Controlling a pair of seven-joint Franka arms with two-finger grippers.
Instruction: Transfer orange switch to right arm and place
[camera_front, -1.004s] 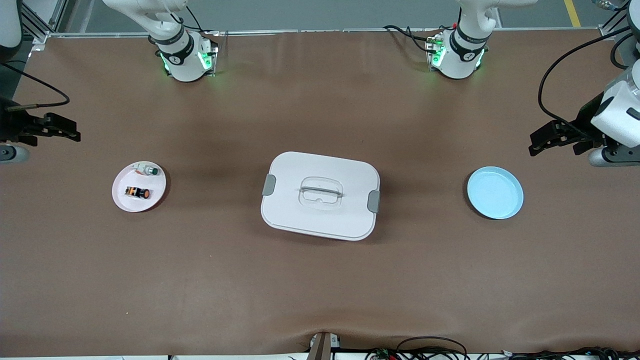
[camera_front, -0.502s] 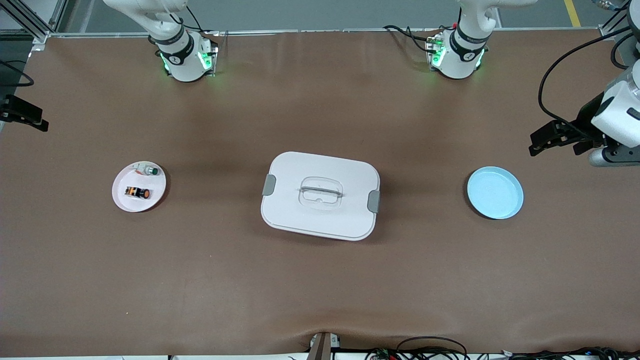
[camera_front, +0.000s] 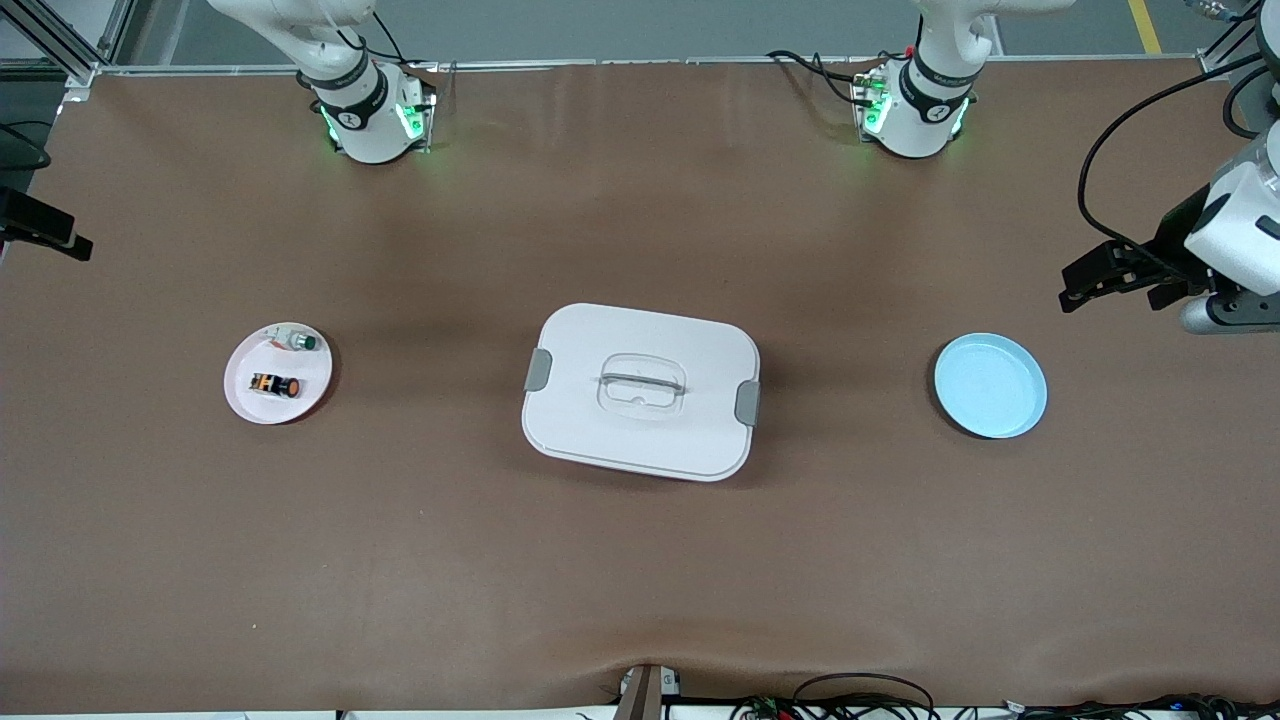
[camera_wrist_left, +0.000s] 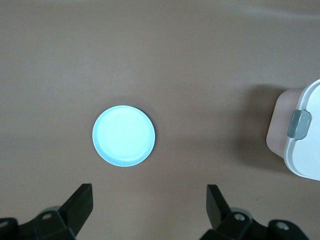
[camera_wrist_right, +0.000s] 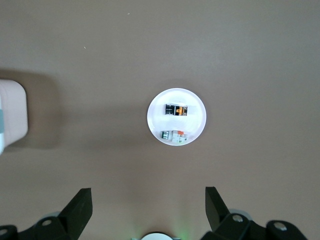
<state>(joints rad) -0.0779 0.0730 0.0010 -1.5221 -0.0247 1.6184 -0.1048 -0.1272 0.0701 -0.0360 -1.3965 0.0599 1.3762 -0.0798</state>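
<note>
Front view: right arm drawn back to the bench edge, both grippers empty, orange switch untouched.
Over the last second the right gripper has retreated toward its end of the bench, so only part of it shows there and its reach seems not yet begun; its fingers stand released. The left gripper waits with fingers spread, up near the blue plate. The orange switch lies on the white plate beside a green-capped button. A lidded white box sits between the plates, across any handover path.
</note>
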